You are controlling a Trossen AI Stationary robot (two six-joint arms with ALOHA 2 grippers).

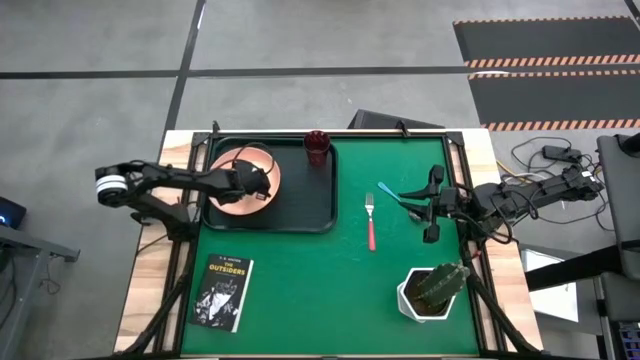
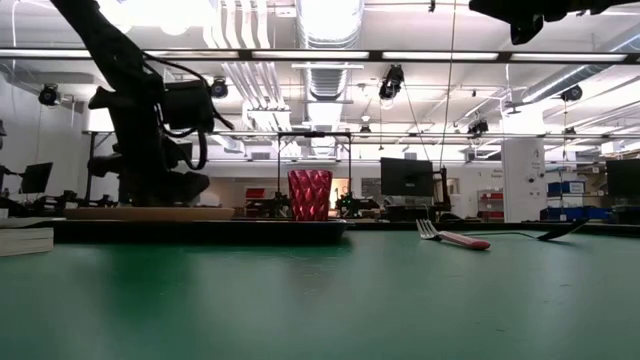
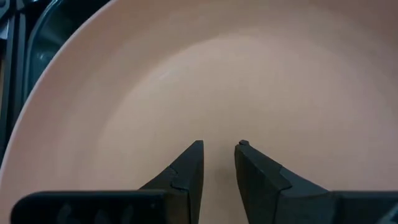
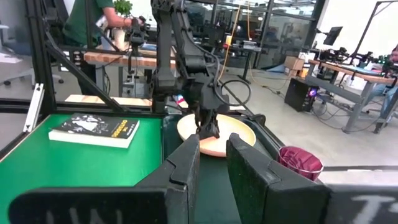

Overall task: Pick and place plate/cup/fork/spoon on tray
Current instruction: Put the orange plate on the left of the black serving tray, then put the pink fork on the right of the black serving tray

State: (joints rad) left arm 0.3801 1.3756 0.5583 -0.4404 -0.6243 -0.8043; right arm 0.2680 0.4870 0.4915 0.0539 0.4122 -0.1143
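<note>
The peach-orange plate (image 1: 235,165) lies flat on the left part of the dark tray (image 1: 300,205). The maroon cup (image 1: 317,147) stands upright at the tray's far right corner. My left gripper (image 3: 219,144) points down over the plate's inside (image 3: 249,74), its fingers a little apart with nothing between them. The pink-handled fork (image 1: 370,222) and the teal-handled spoon (image 1: 388,191) lie on the green mat right of the tray. My right gripper (image 1: 415,198) hovers high above the spoon, a little open and empty. My left gripper comes at the plate from above, with its fingertips (image 4: 208,127) close over the plate's inner surface. I cannot tell whether they touch it. The plate lies flat on the tray.
A black book (image 1: 223,292) lies at the mat's near left. A white pot with a cactus (image 1: 432,290) stands at the near right. Bare green mat (image 1: 320,290) lies between them. A person (image 4: 87,25) stands at a bench beyond the table.
</note>
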